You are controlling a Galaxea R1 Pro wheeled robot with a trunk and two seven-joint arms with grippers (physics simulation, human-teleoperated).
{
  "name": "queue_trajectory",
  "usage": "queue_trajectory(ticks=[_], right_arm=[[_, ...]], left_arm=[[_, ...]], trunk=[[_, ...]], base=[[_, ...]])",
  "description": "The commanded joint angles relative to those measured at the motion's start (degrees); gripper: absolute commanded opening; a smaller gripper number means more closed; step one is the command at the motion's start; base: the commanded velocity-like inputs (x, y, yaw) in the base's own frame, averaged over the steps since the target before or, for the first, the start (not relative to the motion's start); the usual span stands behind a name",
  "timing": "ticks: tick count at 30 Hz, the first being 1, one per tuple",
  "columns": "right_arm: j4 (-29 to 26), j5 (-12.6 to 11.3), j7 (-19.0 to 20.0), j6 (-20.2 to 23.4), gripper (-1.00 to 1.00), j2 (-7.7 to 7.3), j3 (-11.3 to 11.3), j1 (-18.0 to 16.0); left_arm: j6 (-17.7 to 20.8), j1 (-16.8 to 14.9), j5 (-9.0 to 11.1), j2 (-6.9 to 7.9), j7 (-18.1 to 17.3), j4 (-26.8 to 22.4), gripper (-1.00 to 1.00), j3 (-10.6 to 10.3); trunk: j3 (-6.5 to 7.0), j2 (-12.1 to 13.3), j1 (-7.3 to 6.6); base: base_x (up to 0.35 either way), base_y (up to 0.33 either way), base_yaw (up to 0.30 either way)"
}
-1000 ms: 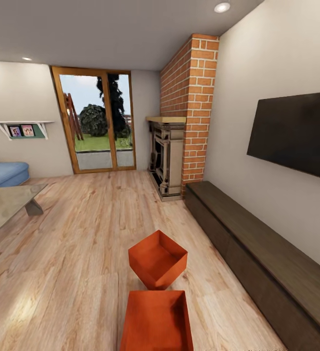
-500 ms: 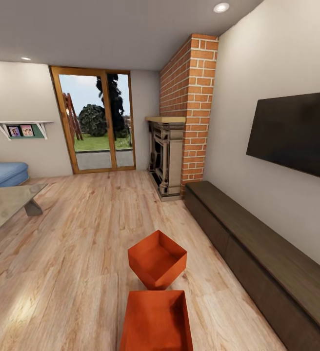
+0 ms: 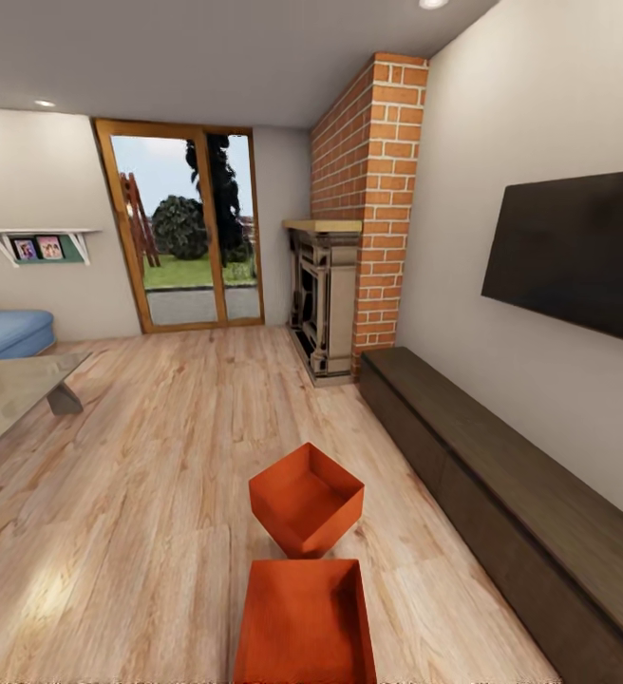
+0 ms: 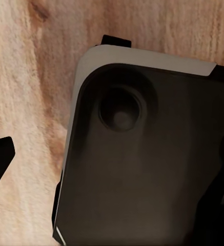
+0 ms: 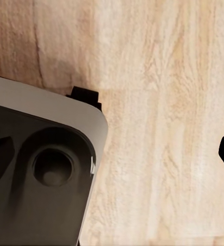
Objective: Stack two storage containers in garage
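Where planks [image 5: 158, 128] show, both wrists facing down, containers [image 3: 306, 499] ahead.

We see a light wood plank floor [image 3: 141, 494] — two orange-red storage containers [image 3: 307, 499] [image 3: 304, 622] resting on it, touching.

The 2 storage containers [image 3: 307, 499] [image 3: 304, 622] are seen as smooth, matt orange-red plastic; the plank floor [image 3: 141, 475] is rendered as light wood with slight sheen, the cabinet [image 3: 511, 494] as dark matt wood, the fireplace column [image 3: 373, 190] as rough brick
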Motion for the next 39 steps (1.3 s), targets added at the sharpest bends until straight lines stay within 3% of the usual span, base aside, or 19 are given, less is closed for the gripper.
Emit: queue_trajectory(ticks=[1,39], right_arm=[[0.2,-0.5,-0.1,-0.3,1.0,0.02,0.5,-0.1],[0.2,0.1,0.2,0.3,1.0,0.09,0.8,-0.1]], left_arm=[[0.3,0.0,0.4,0.01,0.0,-0.1,1.0,0.0],[0.3,0.0,0.3,-0.01,0.0,-0.1,1.0,0.0]], trunk=[[-0.15,0.0,0.0],[-3.63,0.0,0.0]], base=[[0.0,0.0,0.0],[0.0,0.0,0.059]])
